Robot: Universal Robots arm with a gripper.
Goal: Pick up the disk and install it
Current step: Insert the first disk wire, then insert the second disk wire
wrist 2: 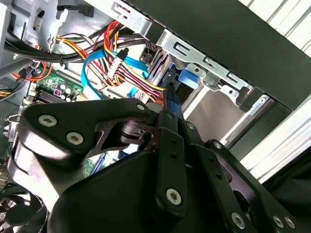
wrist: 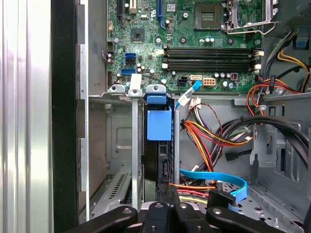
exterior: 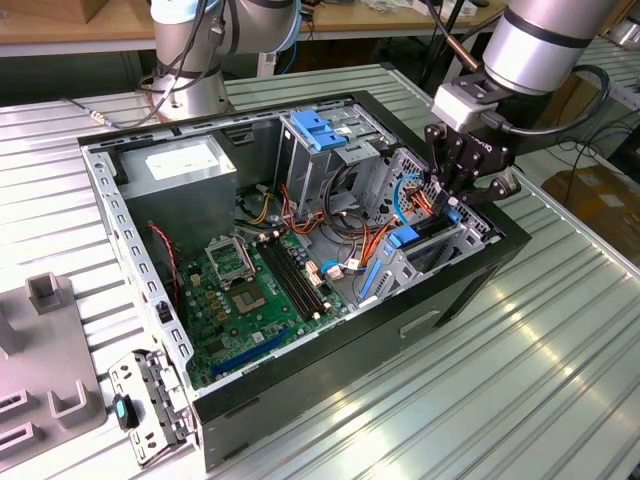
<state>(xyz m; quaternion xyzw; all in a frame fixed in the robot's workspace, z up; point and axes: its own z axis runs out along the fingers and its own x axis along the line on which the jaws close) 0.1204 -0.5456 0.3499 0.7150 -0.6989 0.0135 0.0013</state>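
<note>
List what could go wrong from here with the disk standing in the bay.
1. The disk stands on edge in a narrow slot of the drive bay; a slight tilt of the gripper could jam its blue rail against the metal dividers.
2. Orange, red and yellow power wires and a blue data cable lie right beside the slot, so they might snag on the gripper or get pinched.

We find our arm [exterior: 545, 40] entering at about one o'clock in the exterior view, its silver wrist angled down toward seven o'clock. Our black gripper [exterior: 452, 205] hangs below it, pointing downward. In the second wrist view the fingers [wrist 2: 170, 145] appear drawn close together, though the linkage hides their tips. The gripper's knuckles [wrist: 177, 216] sit at six o'clock in the first wrist view.
</note>
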